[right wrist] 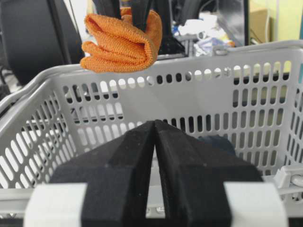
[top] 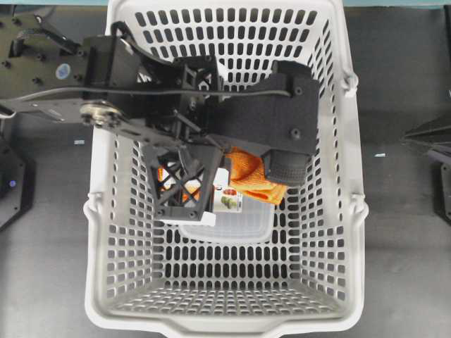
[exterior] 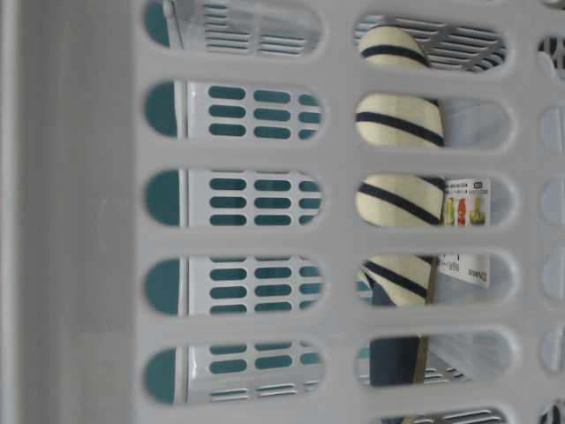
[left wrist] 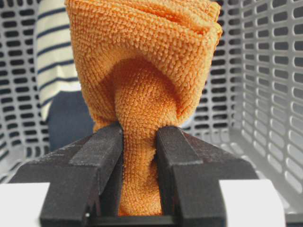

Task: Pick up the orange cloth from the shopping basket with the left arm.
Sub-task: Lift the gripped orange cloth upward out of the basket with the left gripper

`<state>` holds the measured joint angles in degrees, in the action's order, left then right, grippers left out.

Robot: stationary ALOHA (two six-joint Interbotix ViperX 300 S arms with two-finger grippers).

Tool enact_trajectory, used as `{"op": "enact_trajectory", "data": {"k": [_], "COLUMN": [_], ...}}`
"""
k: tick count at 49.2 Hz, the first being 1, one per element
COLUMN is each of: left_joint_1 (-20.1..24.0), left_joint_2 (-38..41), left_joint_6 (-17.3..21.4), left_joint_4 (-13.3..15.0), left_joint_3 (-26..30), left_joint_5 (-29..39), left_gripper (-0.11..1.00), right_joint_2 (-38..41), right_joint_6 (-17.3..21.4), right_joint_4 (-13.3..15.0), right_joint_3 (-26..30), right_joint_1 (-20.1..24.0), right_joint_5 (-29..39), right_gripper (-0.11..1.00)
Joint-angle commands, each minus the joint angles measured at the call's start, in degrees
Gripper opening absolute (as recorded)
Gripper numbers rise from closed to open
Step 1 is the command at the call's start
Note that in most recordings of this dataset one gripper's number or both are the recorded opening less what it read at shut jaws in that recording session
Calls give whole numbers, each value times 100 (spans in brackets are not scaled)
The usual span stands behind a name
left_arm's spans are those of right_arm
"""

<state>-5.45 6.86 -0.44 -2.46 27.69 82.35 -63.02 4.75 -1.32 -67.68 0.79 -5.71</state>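
Left pincer (left wrist: 139, 142) clamps the orange cloth (left wrist: 142, 61) above the shopping basket (right wrist: 227, 90).

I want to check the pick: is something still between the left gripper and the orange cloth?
No. The left gripper is already shut on the orange cloth, with a fold pinched between its fingers. The right wrist view shows the cloth hanging above the rim of the shopping basket, nothing visible blocking it.

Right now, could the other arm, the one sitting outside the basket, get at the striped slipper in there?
Probably not easily. The right gripper is shut and sits outside the shopping basket, whose wall stands between it and the striped slipper; it would have to go over the rim. The left gripper holds the orange cloth above.
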Motion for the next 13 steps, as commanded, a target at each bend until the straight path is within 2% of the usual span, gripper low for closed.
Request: {"op": "enact_trajectory", "data": {"k": [1, 13], "left_joint_1": [-9, 0], "left_joint_2": [-70, -35], "left_joint_6": [9, 9], "left_joint_4": [-9, -9], "left_joint_3": [141, 141], "left_joint_5": [-18, -18], "left_gripper": [17, 17], "right_joint_2": [26, 9], "right_joint_6": [0, 0], "right_joint_4": [-26, -26], "right_joint_3": [26, 0], "right_joint_1": [-9, -9], "right_joint_5": [-26, -26], "right_gripper": [0, 0]}}
